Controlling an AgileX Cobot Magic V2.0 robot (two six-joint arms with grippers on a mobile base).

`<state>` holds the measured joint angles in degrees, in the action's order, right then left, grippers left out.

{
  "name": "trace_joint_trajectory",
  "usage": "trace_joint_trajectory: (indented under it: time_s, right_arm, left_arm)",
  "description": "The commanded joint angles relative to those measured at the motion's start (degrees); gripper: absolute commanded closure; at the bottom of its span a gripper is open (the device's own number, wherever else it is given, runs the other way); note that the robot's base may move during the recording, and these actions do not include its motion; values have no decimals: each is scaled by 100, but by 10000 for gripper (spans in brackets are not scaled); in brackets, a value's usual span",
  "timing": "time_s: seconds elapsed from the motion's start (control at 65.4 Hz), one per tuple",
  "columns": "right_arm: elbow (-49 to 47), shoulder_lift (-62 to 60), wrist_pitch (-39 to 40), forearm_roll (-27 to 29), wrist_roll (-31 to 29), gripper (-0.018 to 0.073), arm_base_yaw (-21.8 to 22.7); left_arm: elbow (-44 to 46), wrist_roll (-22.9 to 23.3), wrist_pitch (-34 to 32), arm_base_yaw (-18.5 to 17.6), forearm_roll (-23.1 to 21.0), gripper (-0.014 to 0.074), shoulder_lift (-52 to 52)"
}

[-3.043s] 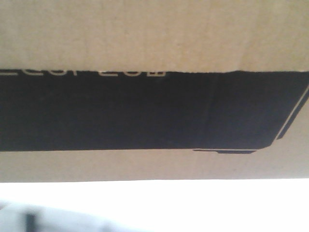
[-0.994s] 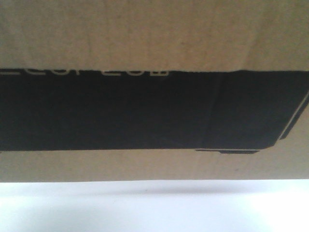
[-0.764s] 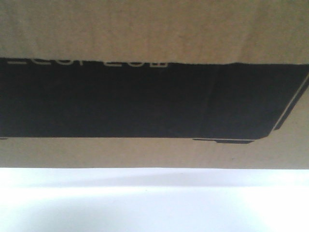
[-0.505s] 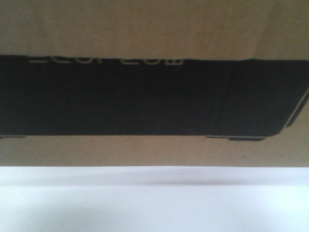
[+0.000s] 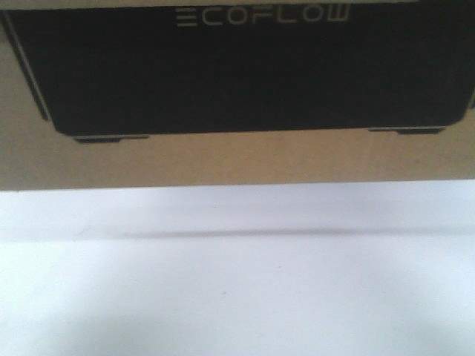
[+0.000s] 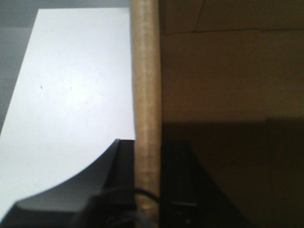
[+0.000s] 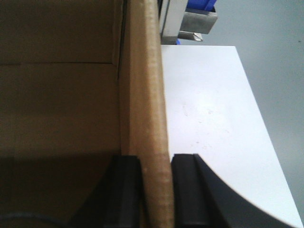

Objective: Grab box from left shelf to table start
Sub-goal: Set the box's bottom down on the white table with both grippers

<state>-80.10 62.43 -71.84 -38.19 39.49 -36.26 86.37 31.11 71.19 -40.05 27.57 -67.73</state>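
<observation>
Lowering phase: box (image 5: 237,159) wall clamped between left gripper (image 6: 147,190) and right gripper (image 7: 154,190), next requiring level descent onto table (image 5: 237,289).

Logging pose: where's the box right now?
The box fills the front view's top half above the white table; left gripper and right gripper each pinch a side wall.
</observation>
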Motion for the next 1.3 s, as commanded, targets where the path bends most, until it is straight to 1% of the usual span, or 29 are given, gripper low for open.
trace_joint_trajectory:
  time_s: [0.0,0.061,0.153,0.245,0.306,0.413,0.52,0.581,0.657,0.734,0.871,0.979,1.101,1.177,1.223,1.284]
  right_arm:
    - [-280,219,1496,442,-27,501,-21]
    - [-280,349,1710,488,-27,501,76]
    - [-280,552,1894,652,-27,501,272]
    - [-280,771,2085,916,-141,501,534]
    - [-280,916,2268,1160,-384,501,745]
    - [-333,1210,2346,1557,-802,501,1066]
    - [-401,1452,2462,1785,-974,501,1323]
    - [-453,1545,2527,1805,-974,501,1414]
    - [-504,1631,2509,1805,-998,501,1473]
    - [-498,1748,2504,1809,-1068,501,1551]
    - [-498,1865,2575,1816,-1068,501,1592]
    - [-503,1865,2791,1840,-1068,501,1592]
    - [-498,1865,2789,2018,-1068,498,1592]
    - [-498,1865,2805,2031,-1073,494,1592]
    - [-498,1865,2837,2031,-1074,455,1592]
    - [-498,1865,2869,2031,-1080,360,1592]
  left_arm:
    - [470,-550,-1680,154,-1186,692,-268]
    - [577,-818,-1966,436,-1627,692,-444]
    - [662,-1051,-2199,863,-2195,692,-696]
    - [689,-1407,-2211,1283,-2698,692,-937]
    - [689,-1642,-2220,1567,-2913,693,-1097]
    - [689,-1654,-2242,1858,-3033,693,-1250]
    - [689,-1676,-2174,1912,-3033,693,-1354]
    - [689,-1822,-2152,1912,-3033,693,-1379]
    - [689,-1823,-2133,1912,-3061,693,-1419]
    - [689,-1823,-1976,1912,-3070,693,-1497]
    - [689,-1823,-1929,1912,-3026,693,-1632]
    - [689,-1823,-2046,1912,-3026,693,-1672]
    - [689,-1832,-2180,1912,-3036,692,-1681]
    - [689,-1832,-2217,1912,-3036,691,-1681]
    - [689,-1832,-2221,1912,-3048,659,-1681]
    - [689,-1832,-2221,1912,-3048,561,-1681]
